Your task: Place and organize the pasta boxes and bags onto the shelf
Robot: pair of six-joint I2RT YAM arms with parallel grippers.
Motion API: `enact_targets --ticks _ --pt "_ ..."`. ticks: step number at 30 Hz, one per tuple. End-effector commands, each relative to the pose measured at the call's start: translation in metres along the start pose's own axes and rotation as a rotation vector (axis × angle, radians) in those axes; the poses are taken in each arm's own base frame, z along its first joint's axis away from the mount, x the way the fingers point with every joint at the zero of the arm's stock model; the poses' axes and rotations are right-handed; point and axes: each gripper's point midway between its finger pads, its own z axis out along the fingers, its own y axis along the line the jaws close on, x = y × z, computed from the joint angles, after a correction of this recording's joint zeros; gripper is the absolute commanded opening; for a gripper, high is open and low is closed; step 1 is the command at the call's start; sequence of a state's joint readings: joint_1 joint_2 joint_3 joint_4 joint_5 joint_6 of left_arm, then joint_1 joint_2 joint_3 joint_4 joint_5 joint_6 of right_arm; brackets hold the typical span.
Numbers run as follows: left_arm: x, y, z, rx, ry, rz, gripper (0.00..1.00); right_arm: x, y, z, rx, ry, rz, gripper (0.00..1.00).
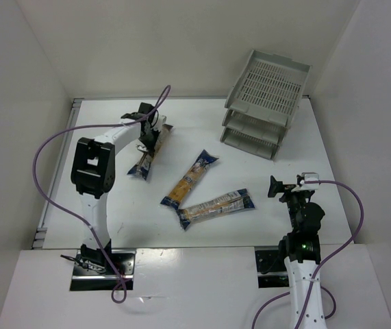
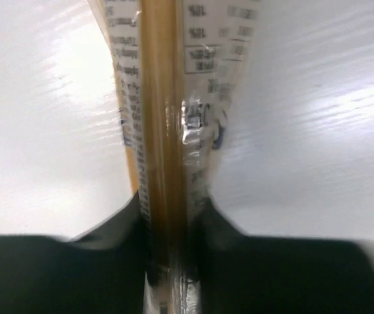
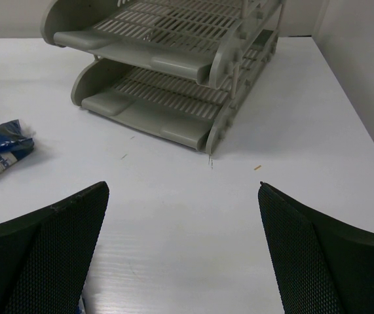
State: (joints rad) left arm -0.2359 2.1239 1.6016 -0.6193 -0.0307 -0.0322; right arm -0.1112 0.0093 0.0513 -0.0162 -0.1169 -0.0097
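Observation:
Three clear spaghetti packets with blue ends lie on the white table. My left gripper (image 1: 150,137) is shut on the far-left packet (image 1: 147,154), which runs up between the fingers in the left wrist view (image 2: 164,131). Two more packets lie in the middle: one slanted (image 1: 190,178) and one below it (image 1: 216,207). The grey three-tier shelf (image 1: 267,103) stands at the back right and is empty; it also fills the top of the right wrist view (image 3: 167,72). My right gripper (image 1: 283,186) is open and empty above bare table (image 3: 183,216), in front of the shelf.
White walls enclose the table on the left, back and right. A blue packet end (image 3: 0,140) shows at the left edge of the right wrist view. Purple cables hang from both arms.

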Motion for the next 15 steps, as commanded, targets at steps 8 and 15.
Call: enact_targets --ticks 8,15 --pt "-0.026 -0.021 -0.043 0.128 -0.173 0.054 0.00 0.023 -0.002 0.001 0.005 0.041 -0.004 1.00" --pt "-0.074 -0.014 -0.132 0.094 -0.317 0.093 0.00 0.023 -0.002 0.001 0.005 0.041 -0.004 1.00"
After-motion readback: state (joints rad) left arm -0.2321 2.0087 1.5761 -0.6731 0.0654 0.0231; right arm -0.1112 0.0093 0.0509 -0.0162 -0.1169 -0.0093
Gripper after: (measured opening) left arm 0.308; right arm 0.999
